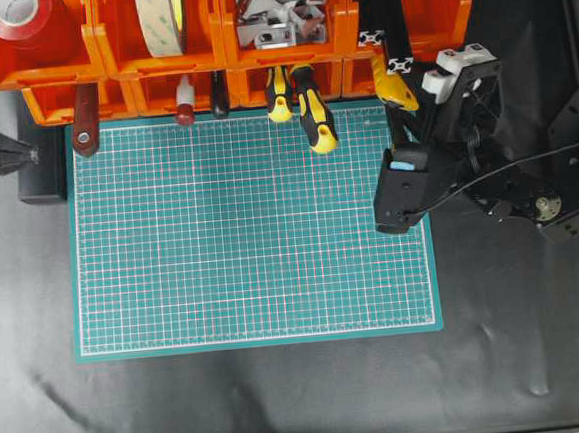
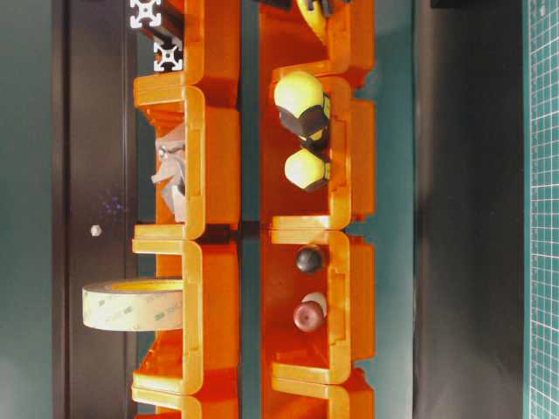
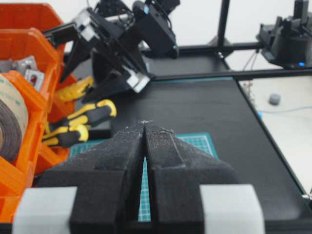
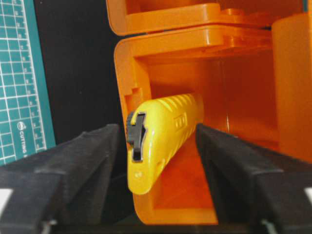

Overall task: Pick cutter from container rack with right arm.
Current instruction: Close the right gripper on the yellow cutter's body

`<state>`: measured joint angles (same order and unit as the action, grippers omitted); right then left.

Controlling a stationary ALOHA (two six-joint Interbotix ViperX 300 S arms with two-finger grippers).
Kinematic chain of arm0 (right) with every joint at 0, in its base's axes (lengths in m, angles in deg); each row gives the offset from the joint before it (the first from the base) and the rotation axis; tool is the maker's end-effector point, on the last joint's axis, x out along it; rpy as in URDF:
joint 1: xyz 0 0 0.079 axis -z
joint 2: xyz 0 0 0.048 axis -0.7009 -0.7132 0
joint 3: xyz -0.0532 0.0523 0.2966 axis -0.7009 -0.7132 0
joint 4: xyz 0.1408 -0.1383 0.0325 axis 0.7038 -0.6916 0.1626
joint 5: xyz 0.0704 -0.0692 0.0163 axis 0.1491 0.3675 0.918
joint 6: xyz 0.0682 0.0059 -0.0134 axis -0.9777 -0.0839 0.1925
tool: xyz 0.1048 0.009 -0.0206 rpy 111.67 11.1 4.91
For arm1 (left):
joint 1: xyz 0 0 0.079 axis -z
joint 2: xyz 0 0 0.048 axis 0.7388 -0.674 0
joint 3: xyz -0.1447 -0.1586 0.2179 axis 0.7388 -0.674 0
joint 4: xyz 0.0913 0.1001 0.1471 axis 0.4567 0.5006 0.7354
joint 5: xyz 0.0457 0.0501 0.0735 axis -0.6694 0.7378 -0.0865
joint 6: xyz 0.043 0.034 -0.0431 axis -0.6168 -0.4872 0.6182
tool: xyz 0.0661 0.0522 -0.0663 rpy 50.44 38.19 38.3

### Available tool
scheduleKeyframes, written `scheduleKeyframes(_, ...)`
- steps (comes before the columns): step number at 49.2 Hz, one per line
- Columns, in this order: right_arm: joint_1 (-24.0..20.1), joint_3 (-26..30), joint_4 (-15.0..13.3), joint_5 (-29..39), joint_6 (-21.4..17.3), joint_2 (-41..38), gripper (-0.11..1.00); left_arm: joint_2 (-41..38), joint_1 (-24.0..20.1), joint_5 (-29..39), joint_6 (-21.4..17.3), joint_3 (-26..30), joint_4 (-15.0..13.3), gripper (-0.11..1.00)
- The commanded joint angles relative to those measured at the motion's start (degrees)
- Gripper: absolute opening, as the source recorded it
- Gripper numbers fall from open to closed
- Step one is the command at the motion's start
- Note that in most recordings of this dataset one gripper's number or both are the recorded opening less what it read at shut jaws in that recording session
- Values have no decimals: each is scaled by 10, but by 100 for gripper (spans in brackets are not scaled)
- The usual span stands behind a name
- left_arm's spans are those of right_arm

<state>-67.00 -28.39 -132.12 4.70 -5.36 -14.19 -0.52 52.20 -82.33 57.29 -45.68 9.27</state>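
Note:
The yellow cutter (image 4: 158, 139) pokes out of a lower bin of the orange container rack (image 4: 161, 44), slider side facing left. My right gripper (image 4: 157, 129) is open with one finger on each side of the cutter's end. A dark gap shows on the left side, and the right finger sits very close to the cutter. From overhead the cutter (image 1: 396, 90) sticks out of the rack (image 1: 107, 60) at the right, with the right gripper (image 1: 409, 115) at it. My left gripper (image 3: 145, 123) is shut and empty, and in the overhead view the left gripper (image 1: 24, 154) hovers at the mat's left edge.
Two yellow-and-black screwdrivers (image 1: 311, 109) hang out of the neighbouring bin, close to the left of the cutter. A green cutting mat (image 1: 250, 230) lies in front of the rack. Black extrusion bars (image 1: 384, 39) lie over the right bins. Tape rolls (image 1: 158, 16) fill upper bins.

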Motion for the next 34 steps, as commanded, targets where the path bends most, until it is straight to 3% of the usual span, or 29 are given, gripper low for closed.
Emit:
scheduleKeyframes(1,-1,7,-4,-12,-2,3,56,-2,2,-3,1,5,1,0)
scheduleKeyframes(7,-1,11,-2,-22,-4,-1,31,-1,3,-3,1,4,2,0)
scheduleKeyframes(17,-13,23,4,-7,-4,-3,30,1,3,-3,1,4,1,0)
scheduleKeyframes(34,-75,89,10,86,3,1,27,4,3,-3,1,4,1,0)
